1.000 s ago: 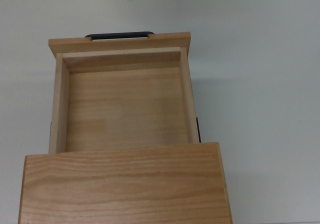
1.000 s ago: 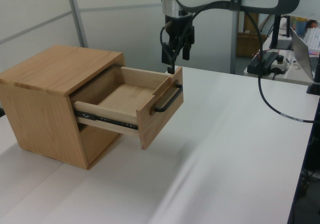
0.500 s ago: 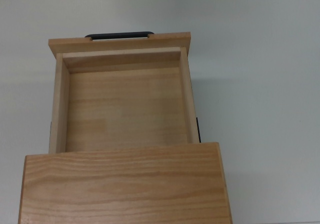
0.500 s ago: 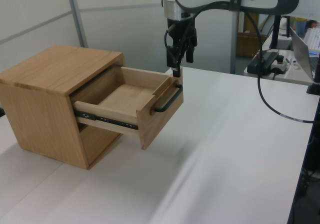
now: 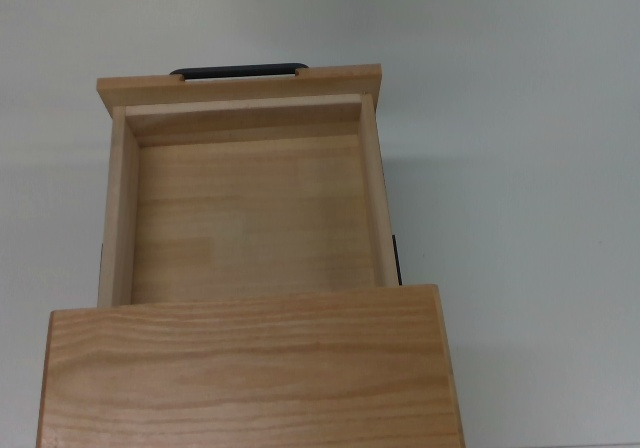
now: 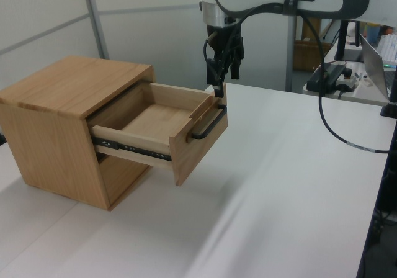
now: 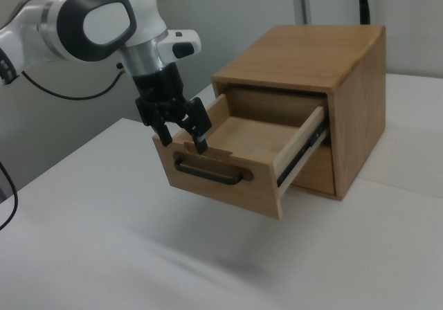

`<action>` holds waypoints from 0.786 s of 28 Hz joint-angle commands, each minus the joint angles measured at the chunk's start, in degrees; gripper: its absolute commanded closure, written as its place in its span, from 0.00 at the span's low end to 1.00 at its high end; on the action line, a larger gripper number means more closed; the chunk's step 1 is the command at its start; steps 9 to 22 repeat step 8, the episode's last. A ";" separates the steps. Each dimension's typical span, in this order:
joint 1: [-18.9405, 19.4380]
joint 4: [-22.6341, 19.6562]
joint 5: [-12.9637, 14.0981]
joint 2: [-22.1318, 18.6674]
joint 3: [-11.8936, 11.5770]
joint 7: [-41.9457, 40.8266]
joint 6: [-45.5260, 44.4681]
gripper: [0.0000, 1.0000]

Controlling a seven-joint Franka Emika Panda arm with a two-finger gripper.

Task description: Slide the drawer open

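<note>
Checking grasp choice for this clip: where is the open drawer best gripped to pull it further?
Probably the black bar handle on the drawer front panel. It stands off the panel, leaving a gap for a finger. Come from above the front, where the tool hangs.

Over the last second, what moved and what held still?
The tool drifted slightly toward the left view's right and sank a little toward the drawer's front panel; it holds nothing, with its fingers apart. The drawer stayed pulled out just as far, its black handle untouched, and the cabinet did not shift.
</note>
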 commanded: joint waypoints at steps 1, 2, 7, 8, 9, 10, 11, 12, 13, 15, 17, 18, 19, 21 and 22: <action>0.01 0.29 0.07 1.81 0.21 -1.14 -0.70 0.00; 0.01 0.46 -0.02 2.17 0.13 -1.14 -0.70 0.00; 0.01 0.55 0.15 2.35 0.13 -1.22 -0.70 0.00; 0.01 0.64 0.15 2.35 0.21 -1.14 -0.70 0.00; 0.01 0.64 0.15 2.35 0.21 -1.14 -0.70 0.00; 0.01 0.64 0.15 2.35 0.21 -1.14 -0.70 0.00; 0.01 0.64 0.15 2.35 0.21 -1.14 -0.70 0.00; 0.01 0.64 0.15 2.35 0.21 -1.14 -0.70 0.00; 0.01 0.64 0.15 2.35 0.21 -1.14 -0.70 0.00; 0.01 0.64 0.15 2.35 0.21 -1.14 -0.70 0.00; 0.01 0.64 0.15 2.35 0.21 -1.14 -0.70 0.00; 0.01 0.64 0.15 2.35 0.21 -1.14 -0.70 0.00; 0.01 0.64 0.15 2.35 0.21 -1.14 -0.70 0.00; 0.01 0.64 0.15 2.35 0.21 -1.14 -0.70 0.00; 0.01 0.64 0.15 2.35 0.21 -1.14 -0.70 0.00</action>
